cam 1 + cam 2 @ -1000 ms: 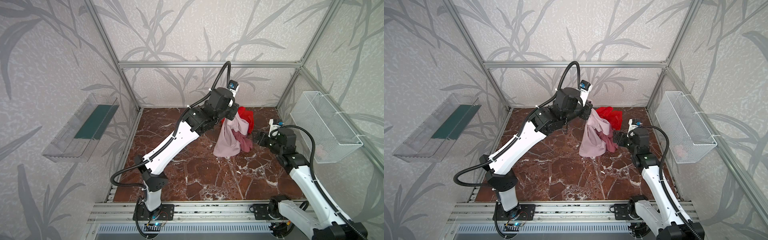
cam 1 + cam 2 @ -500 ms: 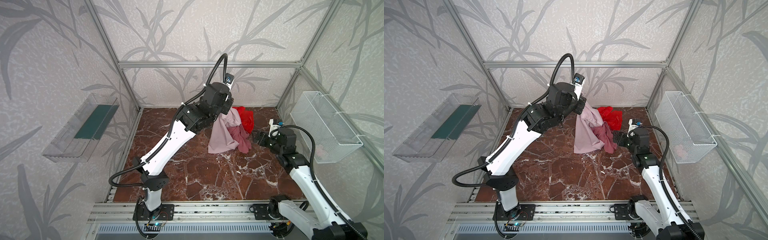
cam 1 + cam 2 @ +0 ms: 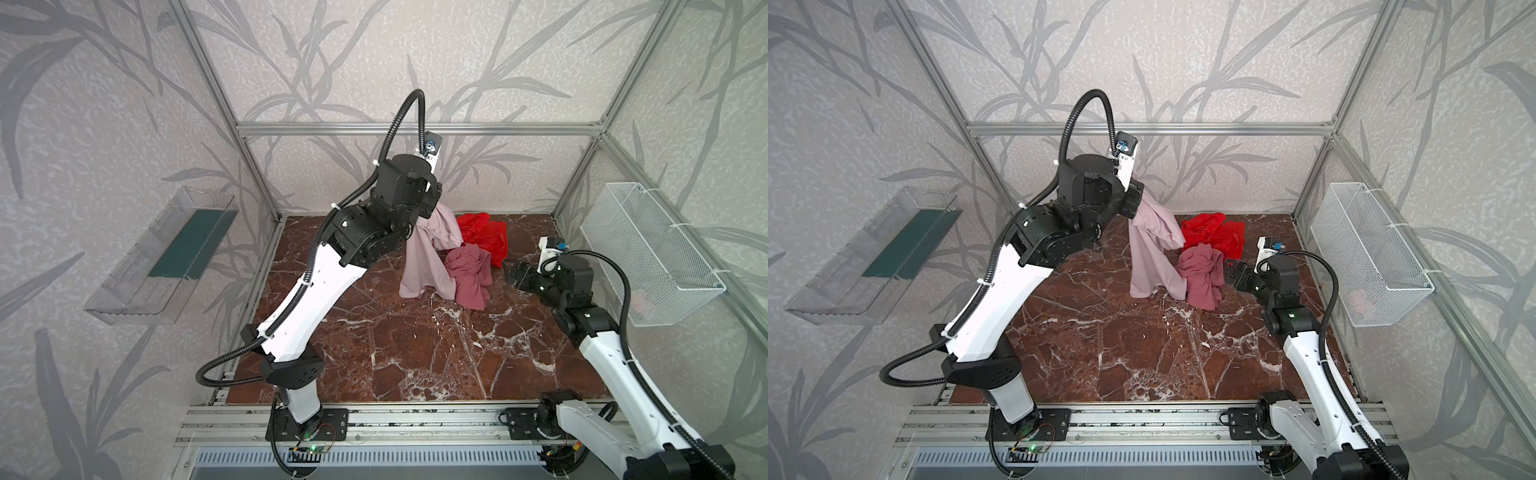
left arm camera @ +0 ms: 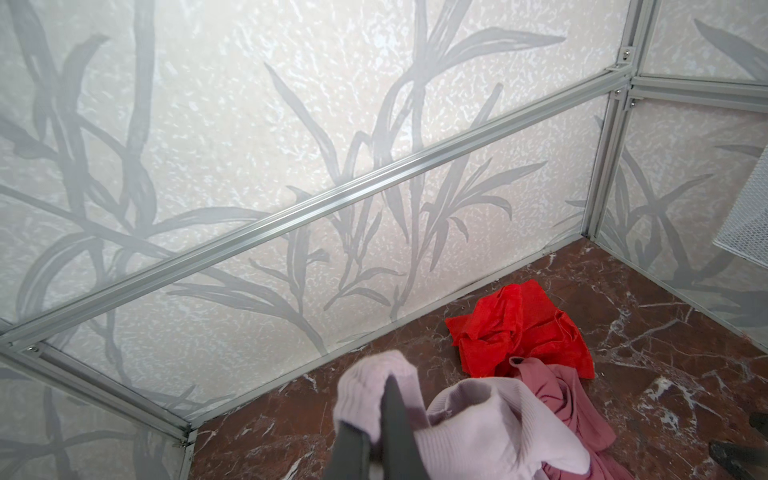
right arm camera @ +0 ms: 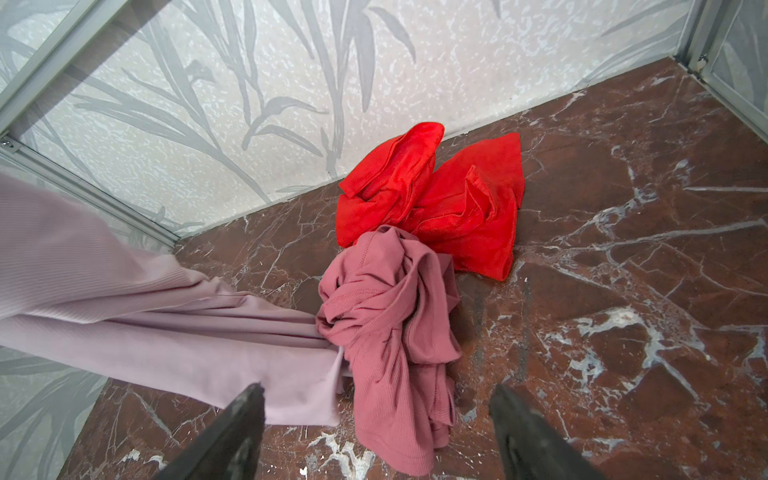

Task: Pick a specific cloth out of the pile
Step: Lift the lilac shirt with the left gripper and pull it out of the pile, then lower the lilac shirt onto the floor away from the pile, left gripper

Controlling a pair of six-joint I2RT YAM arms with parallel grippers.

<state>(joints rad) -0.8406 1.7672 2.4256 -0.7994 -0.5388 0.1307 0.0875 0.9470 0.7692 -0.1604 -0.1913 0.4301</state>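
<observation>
The cloth [image 3: 419,257] [image 3: 1148,257], pale lilac-pink, hangs from my left gripper [image 3: 432,208] [image 3: 1136,203], which is shut on its upper fold high above the floor. Its lower end still rests on the marble, touching the dusty-rose cloth [image 3: 469,278] [image 5: 386,324]. In the left wrist view the dark fingers [image 4: 392,411] pinch the ribbed fabric [image 4: 478,424]. What is left of the pile [image 3: 473,257] is the dusty-rose cloth and the red cloth [image 3: 482,235] [image 5: 436,199] behind it. My right gripper [image 3: 509,270] [image 5: 374,419] stands open, low, just right of the dusty-rose cloth, holding nothing.
A white wire basket [image 3: 648,257] hangs on the right wall. A clear plastic tray [image 3: 162,257] hangs on the left wall. The back wall [image 3: 498,187] stands close behind the red cloth. Bare marble floor [image 3: 415,353] stretches towards the front rail.
My left gripper has risen and swung left with the pale cloth, which now drapes longer and further from the dusty-rose cloth. The right arm has stayed put.
</observation>
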